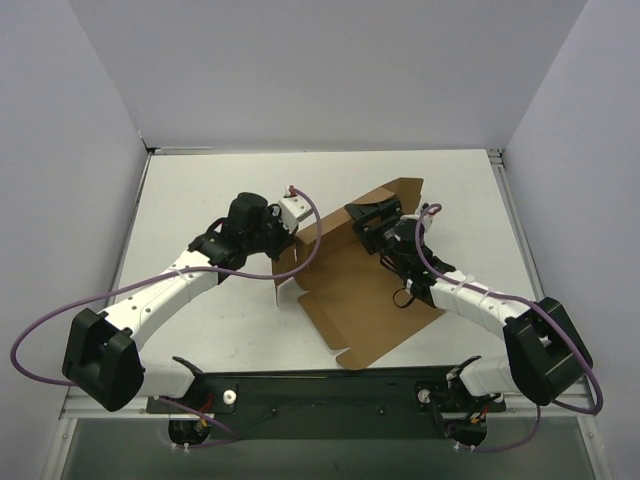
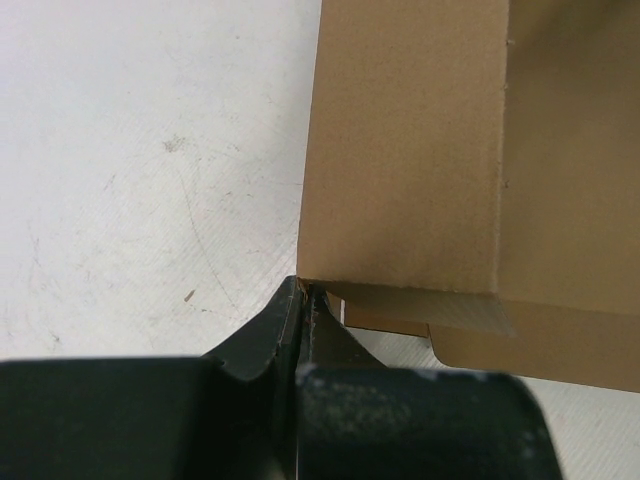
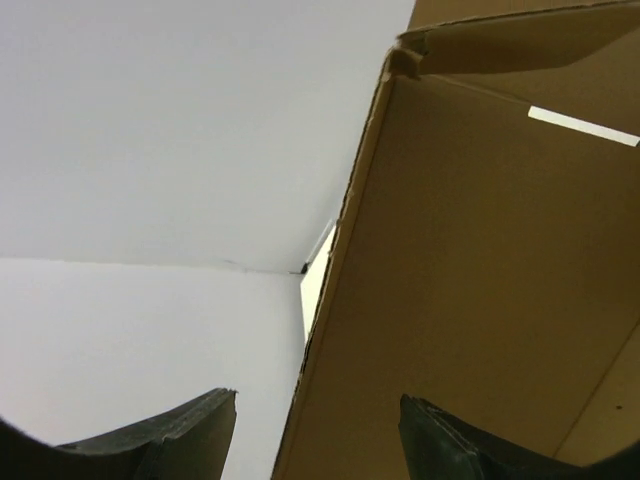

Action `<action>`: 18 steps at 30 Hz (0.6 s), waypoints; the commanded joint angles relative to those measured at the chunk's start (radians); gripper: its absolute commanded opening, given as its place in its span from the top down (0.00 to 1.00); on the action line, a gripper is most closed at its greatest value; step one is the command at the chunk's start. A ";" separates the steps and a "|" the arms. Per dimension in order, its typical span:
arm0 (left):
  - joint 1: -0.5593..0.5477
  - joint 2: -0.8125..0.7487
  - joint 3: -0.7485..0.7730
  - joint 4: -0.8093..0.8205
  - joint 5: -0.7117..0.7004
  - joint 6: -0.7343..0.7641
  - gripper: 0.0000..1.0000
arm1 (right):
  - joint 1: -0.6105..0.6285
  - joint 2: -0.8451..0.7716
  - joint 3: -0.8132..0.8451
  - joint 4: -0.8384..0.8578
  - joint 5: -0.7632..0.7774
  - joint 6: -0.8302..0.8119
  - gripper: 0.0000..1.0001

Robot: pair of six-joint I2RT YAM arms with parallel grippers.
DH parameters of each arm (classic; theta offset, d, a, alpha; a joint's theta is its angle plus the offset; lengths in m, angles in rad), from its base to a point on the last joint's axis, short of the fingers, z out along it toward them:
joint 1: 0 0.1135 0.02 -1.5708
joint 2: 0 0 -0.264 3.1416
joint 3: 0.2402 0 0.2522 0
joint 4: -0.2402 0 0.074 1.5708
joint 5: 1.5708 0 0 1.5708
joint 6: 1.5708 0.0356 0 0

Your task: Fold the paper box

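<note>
Left tool (image 2: 306,292): pressed together, pinching a raised flap corner of the plain brown corrugated cardboard paper box (image 1: 355,300) | Right tool (image 3: 318,400): spread, straddling an upright panel edge | Box: partly folded, mid white surface (image 1: 200,190), between both arms.

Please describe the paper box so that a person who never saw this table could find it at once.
On the white table, look in the middle, between the left arm and the right arm. The paper box lies there, a brown cardboard sheet with cut flaps, its far panels lifted. It is the only brown thing in view.
</note>
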 commanded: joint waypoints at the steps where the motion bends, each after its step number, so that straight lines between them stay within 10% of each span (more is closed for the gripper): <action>1: -0.002 -0.009 0.006 -0.001 -0.064 0.005 1.00 | 0.046 -0.065 -0.009 0.025 0.068 -0.126 0.34; 9: 0.004 0.015 0.032 -0.029 -0.077 -0.023 1.00 | 0.337 -0.219 -0.196 -0.122 0.315 -0.370 0.58; 18: 0.006 0.037 0.050 -0.045 -0.087 -0.049 1.00 | 0.459 0.063 -0.198 -0.035 0.164 -0.349 0.83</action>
